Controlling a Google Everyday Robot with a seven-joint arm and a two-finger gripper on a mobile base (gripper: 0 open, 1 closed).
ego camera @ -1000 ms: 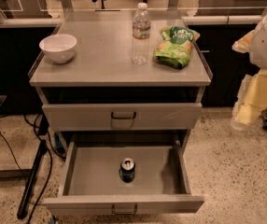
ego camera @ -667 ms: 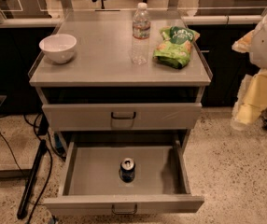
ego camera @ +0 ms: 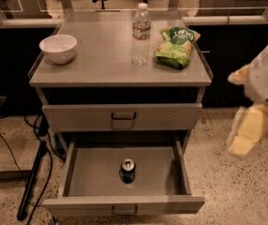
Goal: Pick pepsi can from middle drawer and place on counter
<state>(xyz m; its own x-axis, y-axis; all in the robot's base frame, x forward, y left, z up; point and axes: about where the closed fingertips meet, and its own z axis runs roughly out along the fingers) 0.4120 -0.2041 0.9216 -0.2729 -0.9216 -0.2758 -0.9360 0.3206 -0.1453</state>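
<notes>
The pepsi can (ego camera: 128, 169) stands upright in the pulled-out middle drawer (ego camera: 80, 172), near its centre, silver top showing. The counter (ego camera: 101, 60) is the flat grey cabinet top above it. My arm hangs at the right edge of the camera view, beside the cabinet. Its gripper (ego camera: 244, 136) is the pale yellow part pointing down and left, level with the closed drawer (ego camera: 122, 117) above the open one, well right of the can and not touching anything.
On the counter stand a white bowl (ego camera: 58, 48) at the left, a clear water bottle (ego camera: 141, 28) in the middle and a green snack bag (ego camera: 176, 47) at the right. Black cables and a stand leg (ego camera: 31, 182) lie on the floor at the left.
My arm and gripper have moved down at the right side of the cabinet. The can, drawer and counter objects have not moved.
</notes>
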